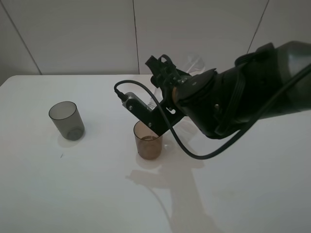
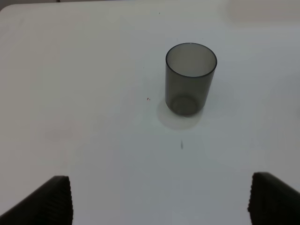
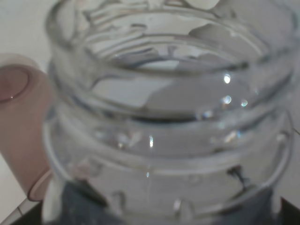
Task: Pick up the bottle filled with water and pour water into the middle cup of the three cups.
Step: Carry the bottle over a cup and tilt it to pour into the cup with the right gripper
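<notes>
My right gripper reaches across the middle of the table and is shut on the clear bottle, holding it tilted above the middle cup, an amber-brown tumbler standing upright. In the right wrist view the bottle's threaded open neck fills the frame. Flowing water cannot be made out. The smoky grey cup stands at the left. The left wrist view shows this grey cup ahead of my open left gripper, well apart from it. The middle cup shows mauve-pink beside the bottle neck.
The white table runs back to a white wall. My right arm's dark body and its black cable hang over the table's right half.
</notes>
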